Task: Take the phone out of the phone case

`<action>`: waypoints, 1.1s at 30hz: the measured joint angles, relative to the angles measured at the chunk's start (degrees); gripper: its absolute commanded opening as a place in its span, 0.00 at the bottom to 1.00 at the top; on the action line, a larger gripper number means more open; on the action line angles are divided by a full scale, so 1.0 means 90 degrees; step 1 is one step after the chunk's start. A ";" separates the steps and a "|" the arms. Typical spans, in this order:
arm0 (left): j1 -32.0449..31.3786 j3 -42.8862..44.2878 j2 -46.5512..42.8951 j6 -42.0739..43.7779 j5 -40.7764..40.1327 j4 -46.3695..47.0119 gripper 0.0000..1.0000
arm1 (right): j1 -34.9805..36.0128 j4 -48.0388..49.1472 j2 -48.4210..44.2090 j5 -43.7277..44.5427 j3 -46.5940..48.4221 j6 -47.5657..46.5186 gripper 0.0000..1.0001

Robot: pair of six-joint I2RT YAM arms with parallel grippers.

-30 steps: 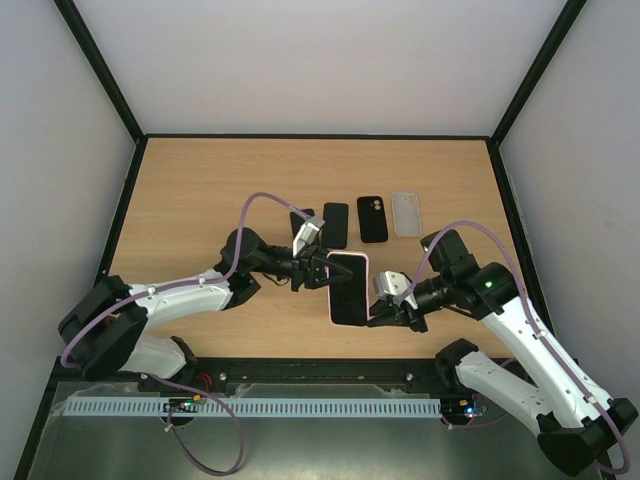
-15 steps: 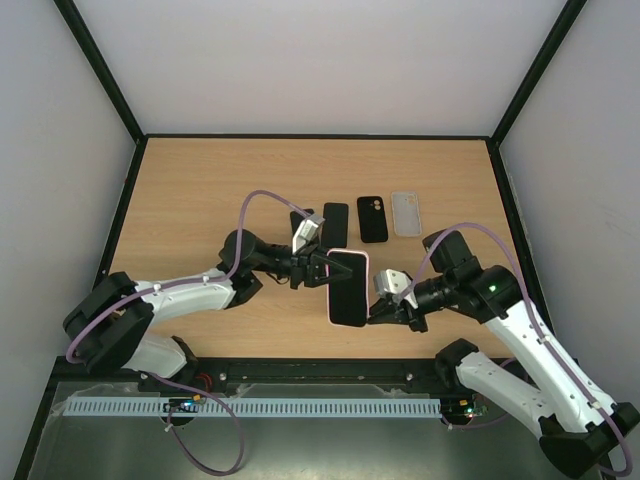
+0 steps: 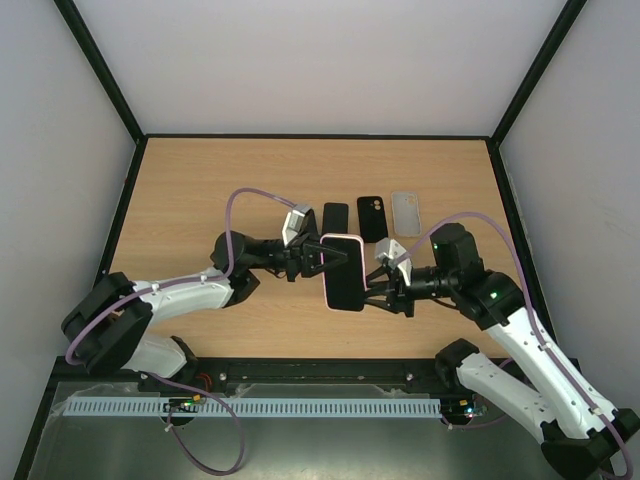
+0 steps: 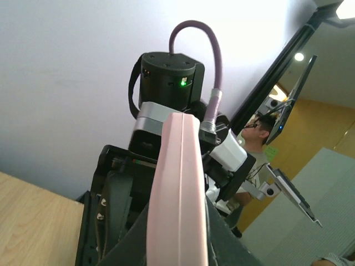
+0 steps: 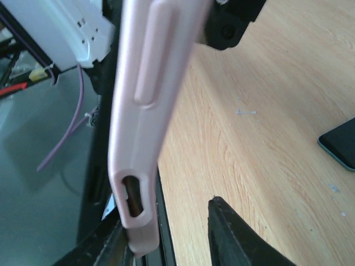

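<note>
Your left gripper [image 3: 320, 259] clamps the pink phone case [image 4: 177, 188], phone [image 3: 345, 277] still inside, above the table [image 3: 200, 200]. Your right gripper [image 3: 371, 292] sits at the opposite edge, jaws parted.

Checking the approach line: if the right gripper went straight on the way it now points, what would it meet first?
Most likely the pink phone case, close ahead of the right gripper and held at its far end by the left gripper.
</note>
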 measured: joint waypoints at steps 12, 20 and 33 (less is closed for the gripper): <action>-0.0002 -0.0061 0.0226 -0.0119 -0.0257 0.0644 0.02 | -0.0083 0.0544 0.0192 -0.0146 0.0010 0.1462 0.51; -0.0015 0.0478 0.0080 0.0886 -0.0529 -0.1003 0.07 | -0.0199 0.0580 0.0262 -0.0401 0.0049 0.2205 0.02; -0.0253 0.0969 -0.0624 0.2353 -0.2594 -0.4459 0.78 | -0.0189 0.0721 0.0233 0.0593 0.0129 0.2934 0.02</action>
